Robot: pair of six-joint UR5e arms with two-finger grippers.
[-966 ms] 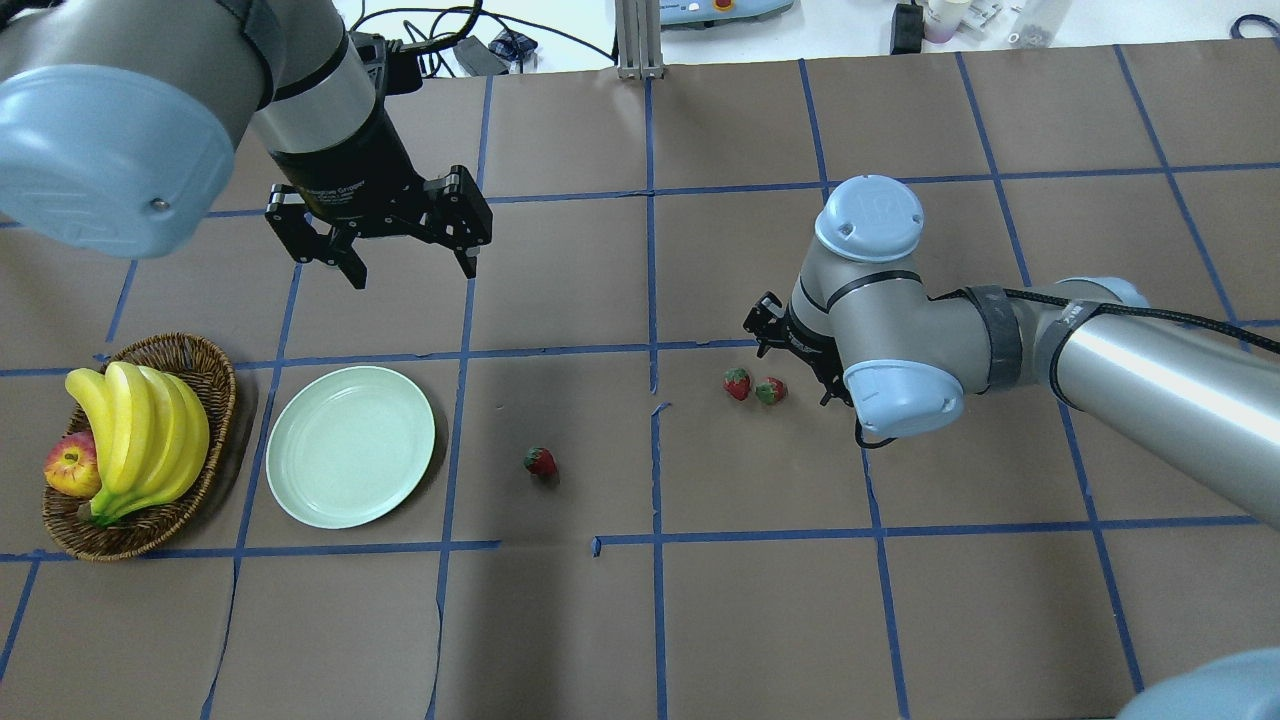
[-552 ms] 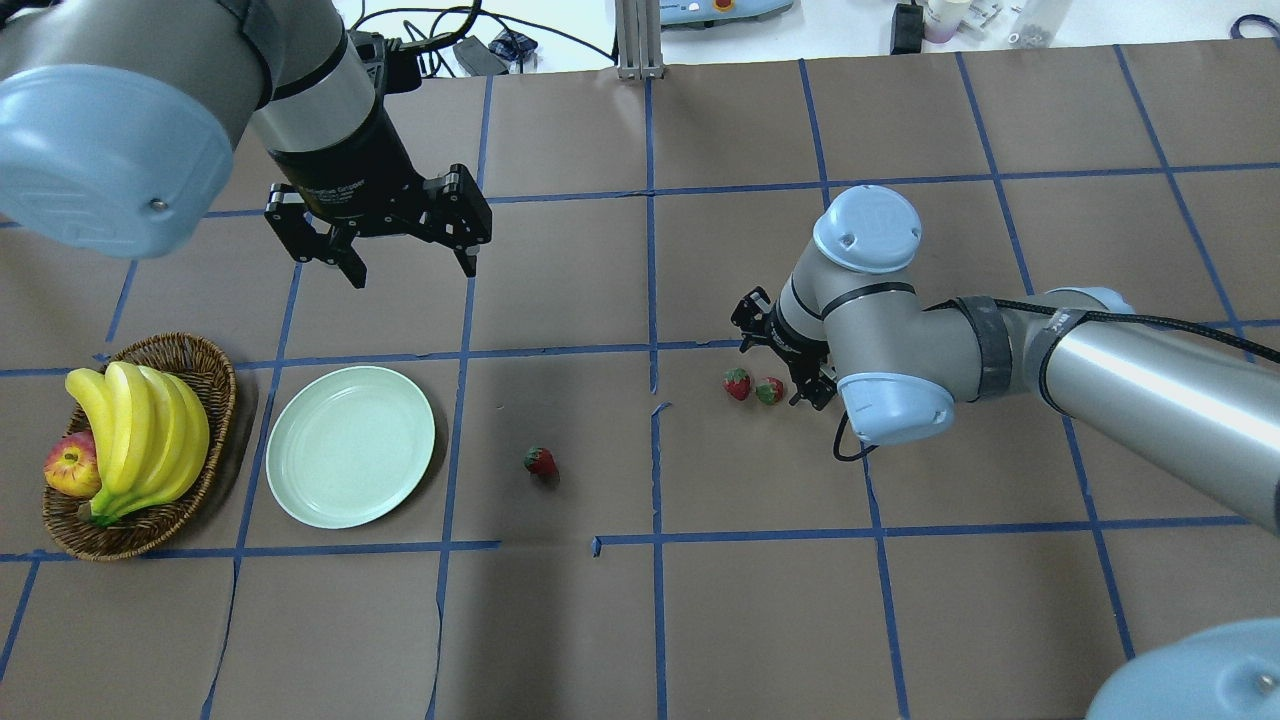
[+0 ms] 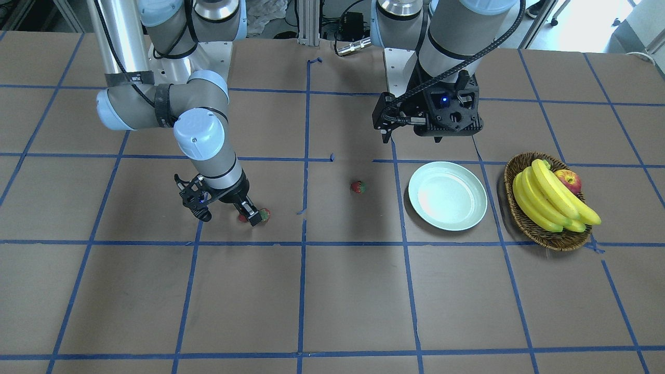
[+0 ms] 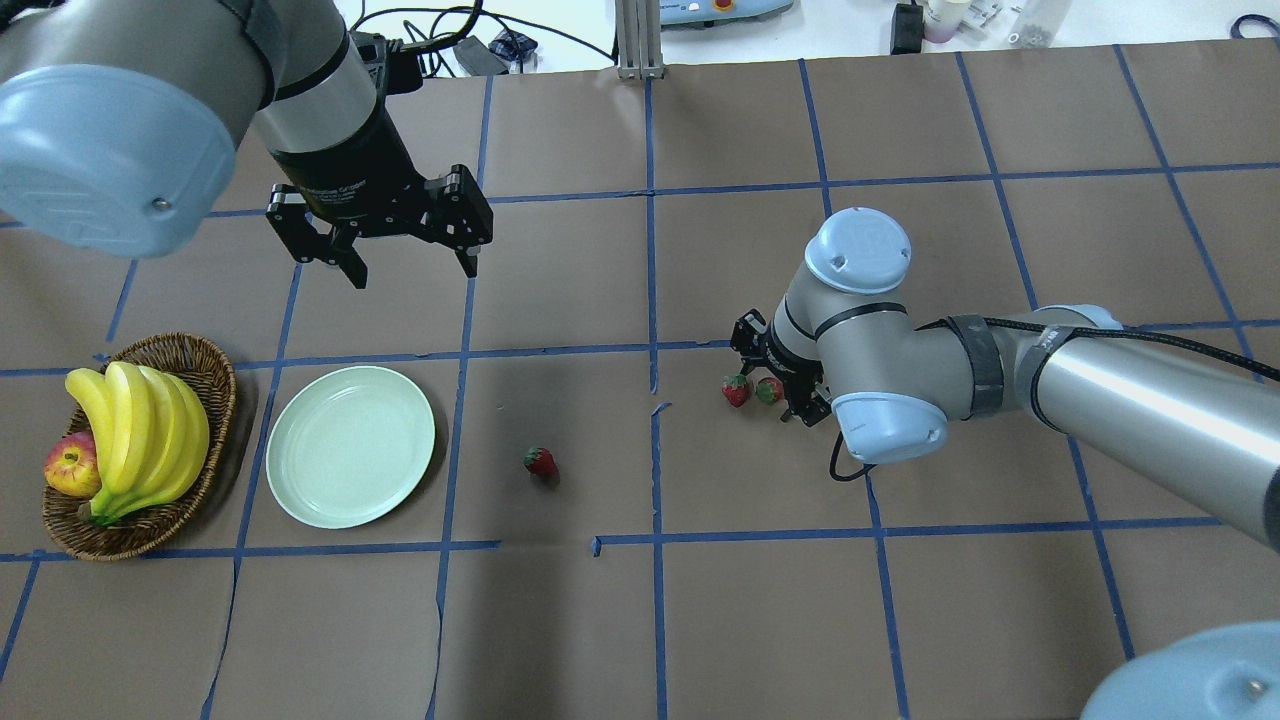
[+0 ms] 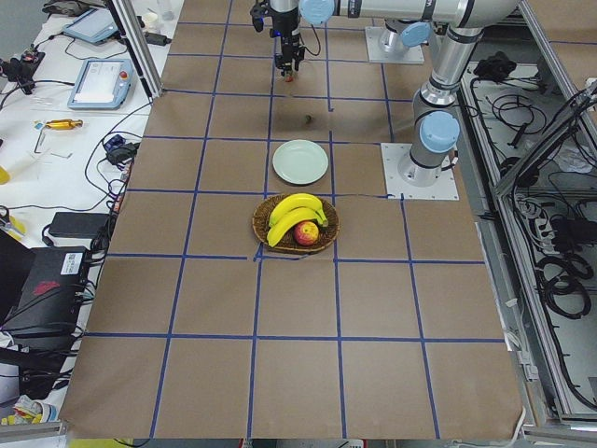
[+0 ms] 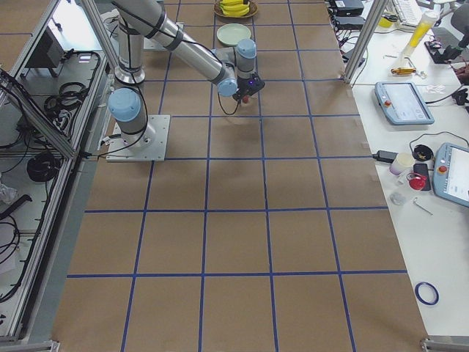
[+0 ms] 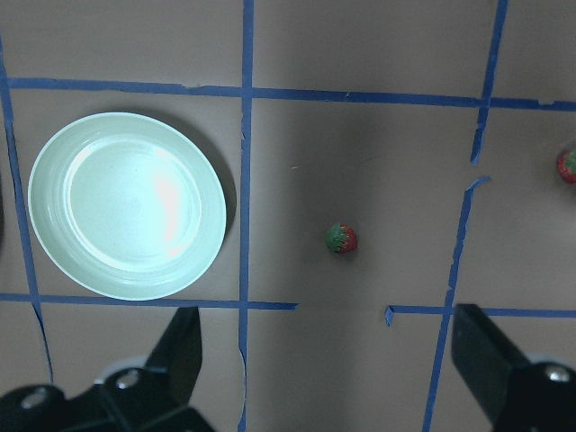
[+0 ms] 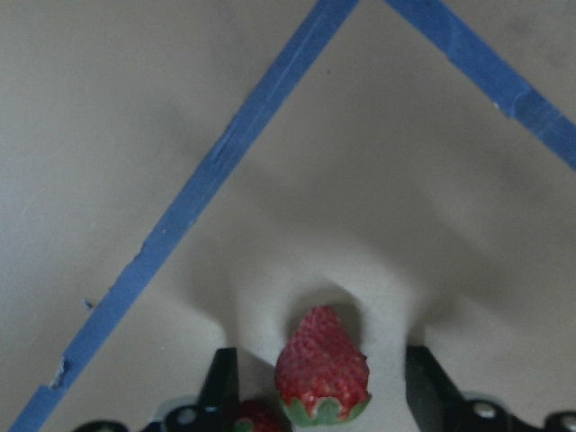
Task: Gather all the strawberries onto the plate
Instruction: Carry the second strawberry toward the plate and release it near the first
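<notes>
Three strawberries lie on the brown table. One strawberry [image 4: 540,461] lies alone right of the mint-green plate [image 4: 350,446] and also shows in the left wrist view [image 7: 342,238]. The plate [image 3: 448,195] holds nothing. The other two berries [image 4: 736,389] [image 4: 768,389] lie side by side. My right gripper [image 4: 775,378] is open and low over them. In the right wrist view one berry [image 8: 322,378] sits between the fingers, and the second berry [image 8: 256,418] is close to one finger. My left gripper [image 4: 412,270] is open and empty, high behind the plate.
A wicker basket [image 4: 200,360] with bananas [image 4: 140,430] and an apple [image 4: 70,465] stands left of the plate. Blue tape lines cross the table. Cables and small items lie beyond the far edge.
My right gripper has moved left and lower, from beside the pair of strawberries to over them, with one berry between its fingers. The left arm has not moved.
</notes>
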